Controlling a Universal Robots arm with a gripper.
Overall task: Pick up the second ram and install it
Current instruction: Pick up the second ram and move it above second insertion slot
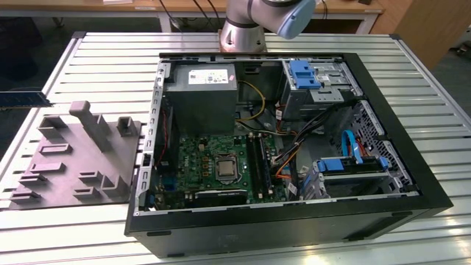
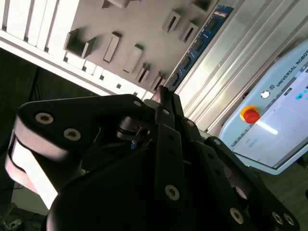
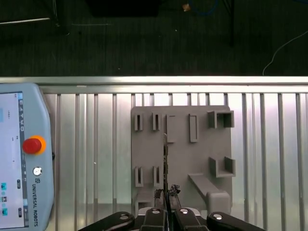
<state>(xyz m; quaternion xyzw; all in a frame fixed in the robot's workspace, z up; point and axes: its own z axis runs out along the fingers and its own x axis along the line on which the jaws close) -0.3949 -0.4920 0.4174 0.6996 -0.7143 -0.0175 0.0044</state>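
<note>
The second ram (image 2: 197,43) is a long, thin blue-green board with black chips, and it sticks out from the tips of my gripper (image 2: 163,96), which is shut near the middle of it. In the first wrist view I see the ram (image 3: 165,159) edge-on as a thin dark line rising from my gripper (image 3: 166,204), above the grey fixture tray (image 3: 183,154). In the exterior view the ram (image 1: 22,99) hangs in the air at that view's far left, above the table edge and beyond the tray (image 1: 74,160).
The open computer case (image 1: 294,221) lies on the slatted table, with the motherboard (image 1: 213,160), black memory slots (image 1: 257,160) and grey power supply (image 1: 200,99) inside. A teach pendant (image 3: 21,154) with a red stop button lies beside the tray. The arm's base (image 1: 243,33) stands behind the case.
</note>
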